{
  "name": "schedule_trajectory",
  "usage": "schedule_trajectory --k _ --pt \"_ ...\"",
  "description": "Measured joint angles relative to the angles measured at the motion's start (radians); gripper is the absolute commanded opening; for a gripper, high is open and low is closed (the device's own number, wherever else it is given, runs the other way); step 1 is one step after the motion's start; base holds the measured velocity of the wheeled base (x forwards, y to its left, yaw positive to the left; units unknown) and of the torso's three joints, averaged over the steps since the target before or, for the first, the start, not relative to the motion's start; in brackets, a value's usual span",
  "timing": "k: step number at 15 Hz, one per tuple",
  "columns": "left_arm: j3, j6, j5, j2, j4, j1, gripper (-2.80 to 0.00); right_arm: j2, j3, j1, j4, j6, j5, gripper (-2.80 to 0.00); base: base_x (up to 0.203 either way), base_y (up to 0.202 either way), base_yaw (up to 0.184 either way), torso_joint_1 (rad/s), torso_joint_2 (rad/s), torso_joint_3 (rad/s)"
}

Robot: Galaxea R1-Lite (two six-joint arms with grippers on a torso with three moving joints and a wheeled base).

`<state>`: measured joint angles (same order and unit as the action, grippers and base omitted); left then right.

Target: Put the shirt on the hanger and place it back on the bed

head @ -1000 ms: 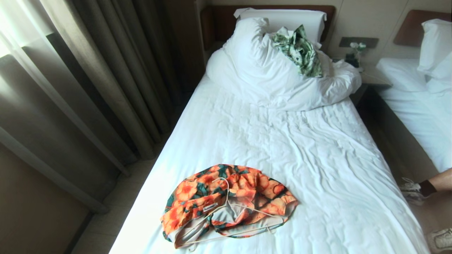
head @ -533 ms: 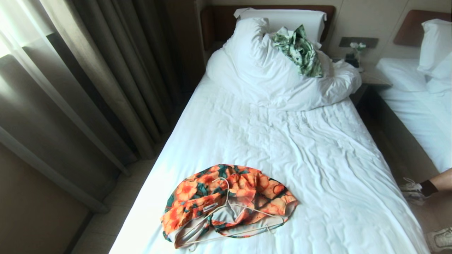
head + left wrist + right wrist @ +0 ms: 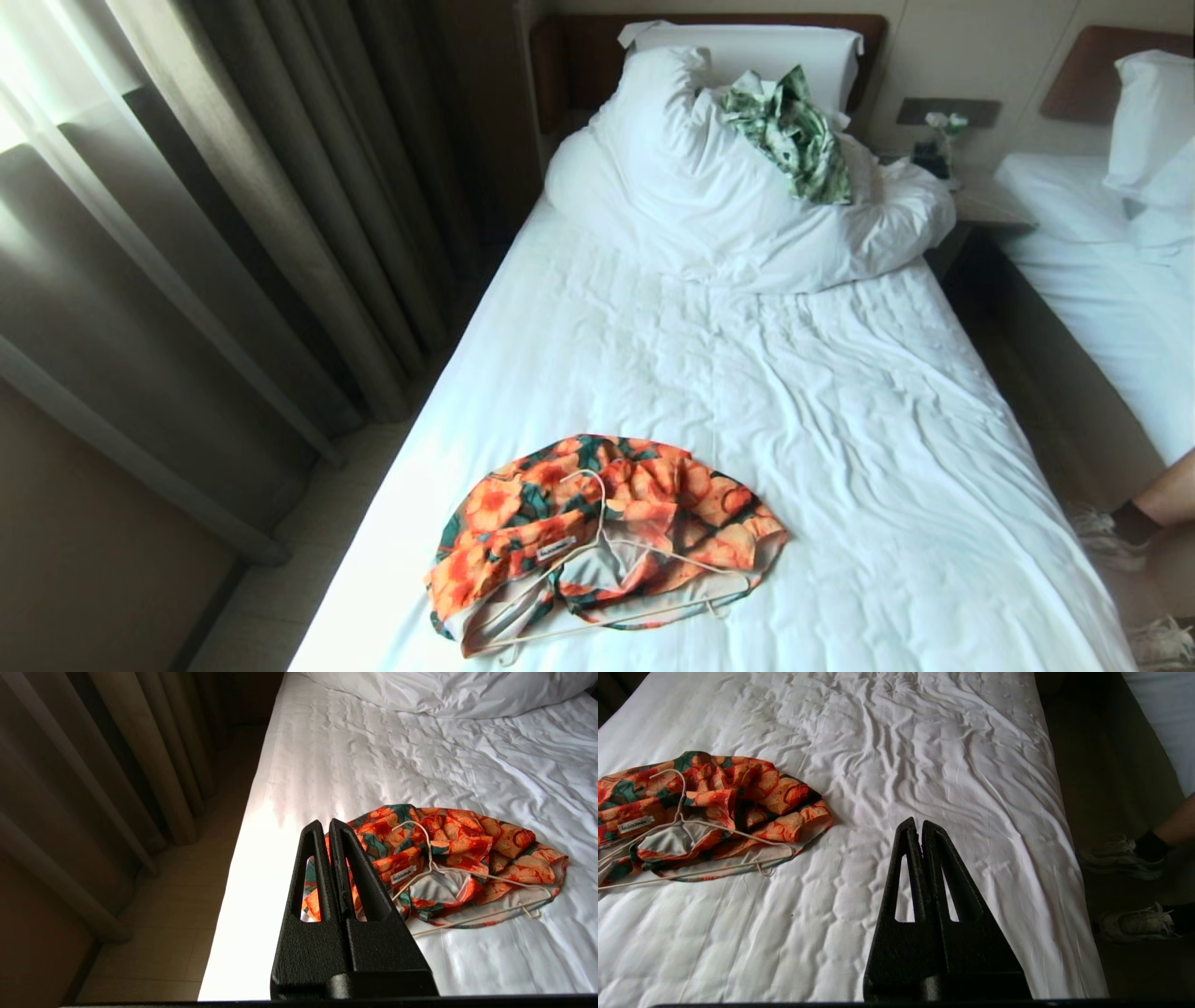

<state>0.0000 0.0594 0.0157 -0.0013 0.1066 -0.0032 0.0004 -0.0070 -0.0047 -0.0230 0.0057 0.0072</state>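
Note:
The shirt (image 3: 523,504), orange flowers on dark green, lies crumpled near the foot of the bed (image 3: 794,420), toward its left edge. The thin cream hanger (image 3: 672,557) rests on top of it, hook pointing toward the headboard. Neither arm shows in the head view. In the left wrist view my left gripper (image 3: 324,822) is shut and empty, hovering short of the shirt (image 3: 467,835) and hanger (image 3: 486,878). My right gripper (image 3: 916,821) is also shut and empty over bare sheet, with the shirt (image 3: 752,784) and hanger (image 3: 738,834) off to its side.
A bunched white duvet (image 3: 709,205) with a green-and-white leafy cloth (image 3: 794,131) fills the head of the bed. Curtains (image 3: 233,233) hang along the left. A second bed (image 3: 1111,280) stands right. A person's leg (image 3: 1176,495) and shoes (image 3: 1125,858) occupy the aisle between.
The person's leg and shoe in the right-hand aisle have shifted nearer to me. Shirt, hanger and both grippers are unmoved.

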Motion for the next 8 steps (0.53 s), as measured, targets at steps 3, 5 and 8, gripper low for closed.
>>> schedule_trajectory --k 3,5,8 --pt "0.000 0.000 0.000 0.000 0.000 0.000 -2.80 0.000 0.000 0.000 0.000 0.000 0.000 -2.80 0.000 0.000 0.000 0.000 0.00 0.000" --pt "0.000 0.000 0.000 0.000 0.000 0.000 -2.80 0.000 0.000 0.000 0.000 0.000 0.000 -2.80 0.000 0.000 0.000 0.000 0.00 0.000" --pt "0.000 0.000 0.000 0.000 0.000 0.000 -2.80 0.000 0.000 0.000 0.000 0.000 0.000 -2.80 0.000 0.000 0.000 0.000 0.00 0.000"
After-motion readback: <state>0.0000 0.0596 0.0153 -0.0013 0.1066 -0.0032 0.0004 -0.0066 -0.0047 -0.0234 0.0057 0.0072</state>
